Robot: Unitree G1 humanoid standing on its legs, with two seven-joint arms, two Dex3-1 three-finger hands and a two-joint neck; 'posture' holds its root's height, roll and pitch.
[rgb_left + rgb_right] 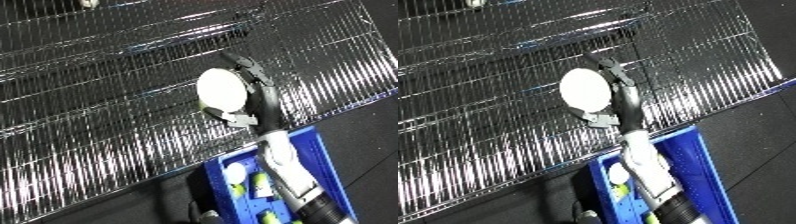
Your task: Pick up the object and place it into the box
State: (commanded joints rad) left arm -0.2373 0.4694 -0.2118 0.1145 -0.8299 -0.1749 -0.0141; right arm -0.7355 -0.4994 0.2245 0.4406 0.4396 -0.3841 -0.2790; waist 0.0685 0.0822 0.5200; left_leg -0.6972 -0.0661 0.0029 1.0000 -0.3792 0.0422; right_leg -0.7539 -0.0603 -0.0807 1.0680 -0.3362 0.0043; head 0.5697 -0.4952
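Observation:
A white round object (220,90) is held above the shiny wire-mesh surface (98,100). My right hand (259,95) is shut on it, fingers curled over its top and thumb under its lower edge. The forearm (289,170) rises from the lower right and crosses over the blue bin (318,150). The bin sits at the bottom right, just below the mesh's near edge. It holds a yellow-green cup with a flat, round white top (234,173) and several yellow-green pieces (263,185). The object hangs over the mesh, up and left of the bin. Part of my left hand shows at the bottom edge of both views, left of the bin.
The wire mesh slopes across most of both views, with raised wire ridges near the top. A small white thing (89,3) lies at the top left edge. Dark floor (373,130) runs to the right of the bin and under it.

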